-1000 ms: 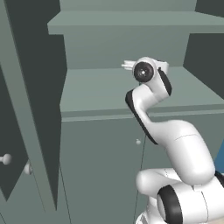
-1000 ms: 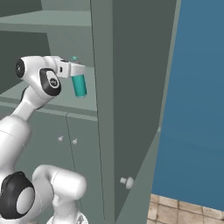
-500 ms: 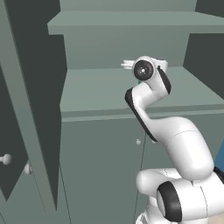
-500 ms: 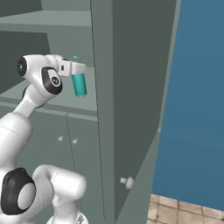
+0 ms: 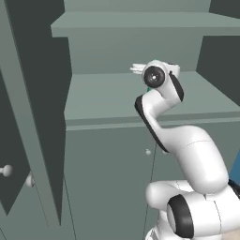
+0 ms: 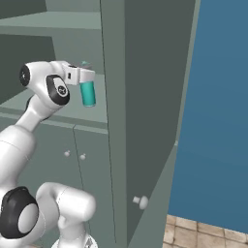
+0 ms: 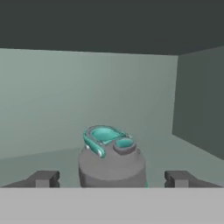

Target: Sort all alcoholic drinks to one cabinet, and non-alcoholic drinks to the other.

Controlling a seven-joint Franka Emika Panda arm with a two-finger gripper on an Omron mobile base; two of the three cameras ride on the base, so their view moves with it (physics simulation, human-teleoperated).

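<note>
The gripper (image 7: 113,179) is standing wide apart inside the open cabinet (image 6: 114,72), its two dark fingertips (image 7: 43,179) sitting clear of the teal bottle (image 7: 112,162) on either side, so nothing is being grasped. The bottle is standing upright directly between them (its grey cap with a teal loop is showing in the hand view), and in the right base view it is showing just under the gripper's front end (image 6: 83,75), standing on the cabinet's shelf (image 5: 112,101).
</note>
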